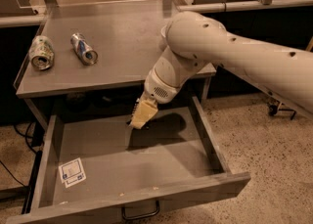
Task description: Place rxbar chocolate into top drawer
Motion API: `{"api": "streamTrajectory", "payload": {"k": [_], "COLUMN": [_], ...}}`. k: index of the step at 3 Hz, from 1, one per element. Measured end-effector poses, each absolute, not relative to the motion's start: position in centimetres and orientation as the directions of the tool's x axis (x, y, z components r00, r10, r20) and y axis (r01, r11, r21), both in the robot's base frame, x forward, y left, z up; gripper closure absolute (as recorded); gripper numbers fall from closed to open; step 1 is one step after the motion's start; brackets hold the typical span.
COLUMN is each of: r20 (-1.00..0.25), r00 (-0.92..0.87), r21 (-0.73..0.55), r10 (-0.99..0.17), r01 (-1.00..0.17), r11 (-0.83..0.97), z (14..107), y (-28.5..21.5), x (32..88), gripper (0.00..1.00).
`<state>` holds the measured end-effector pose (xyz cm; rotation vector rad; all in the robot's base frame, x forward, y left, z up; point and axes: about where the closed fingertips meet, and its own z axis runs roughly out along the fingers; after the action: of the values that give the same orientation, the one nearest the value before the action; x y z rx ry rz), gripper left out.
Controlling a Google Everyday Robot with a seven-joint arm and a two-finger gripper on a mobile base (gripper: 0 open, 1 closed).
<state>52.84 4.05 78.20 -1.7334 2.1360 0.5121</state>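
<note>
The top drawer (146,164) is pulled wide open below the table, with a white square sticker (72,171) at its front left and a dark wire handle (141,213) on its front. My gripper (143,115), pale yellow at the tip, hangs from the white arm just under the table's front edge, over the back middle of the drawer floor. Its shadow falls on the floor beside it. A dark snack bar shows at my fingertips; the rxbar chocolate is held in my shut gripper, partly hidden.
Two crushed silver cans (41,52) (84,48) lie on the left of the grey table top (122,32). The drawer's side walls (210,140) flank the gripper. My arm crosses the table's right end. Speckled floor lies to the right.
</note>
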Motion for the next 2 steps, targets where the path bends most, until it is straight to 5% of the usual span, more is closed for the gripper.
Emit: {"api": "streamTrajectory", "payload": {"k": [2], "r20": [-0.490], "r00": [-0.230], "r21": [0.113], "r10": [-0.841], "r01": [-0.973], "r11": [0.201], "z": [76.50], "y": [4.10], "x": [50.06], "gripper": [1.00]}}
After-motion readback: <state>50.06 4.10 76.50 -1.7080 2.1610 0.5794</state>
